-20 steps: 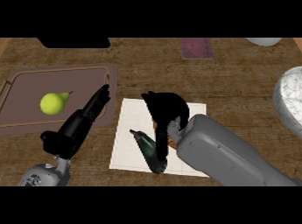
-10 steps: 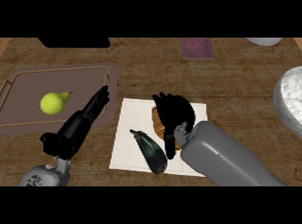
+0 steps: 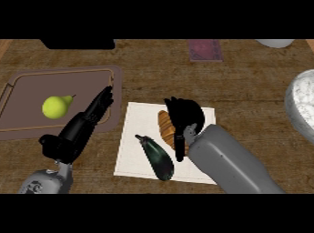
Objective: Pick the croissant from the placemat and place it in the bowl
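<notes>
since a moment ago the right hand (image 3: 183, 117) has slid farther right and away across the placemat (image 3: 138, 150), uncovering more of the croissant (image 3: 166, 129), which was mostly hidden under it before. now the hand sits over the far right part of the croissant, fingers reaching over its right side and the thumb reaching down along its right side, but from where i stand it looks not yet closed on the pastry, though the hand hides whether it touches. the croissant lies on the mat, not lifted as far as i can see.

just left of it and nearer, a dark eggplant (image 3: 156, 157) lies slanted on the same mat, close beside the croissant but apart from the hand.

further left, the left hand (image 3: 84, 125) rests with straight, relaxed fingers pointing away, over the near right edge of the brown tray (image 3: 25, 86). it holds nothing. a green pear (image 3: 55, 106) sits in the tray, just left of those fingers.

off at the right edge is the speckled white bowl (image 3: 306, 109), well apart from the mat, with bare wooden counter (image 3: 253, 82) between.

as i judge it, the task is at the grasp: the pick is barely begun, and the lift, the carry to the right and the drop into the bowl are all left to do.
</notes>
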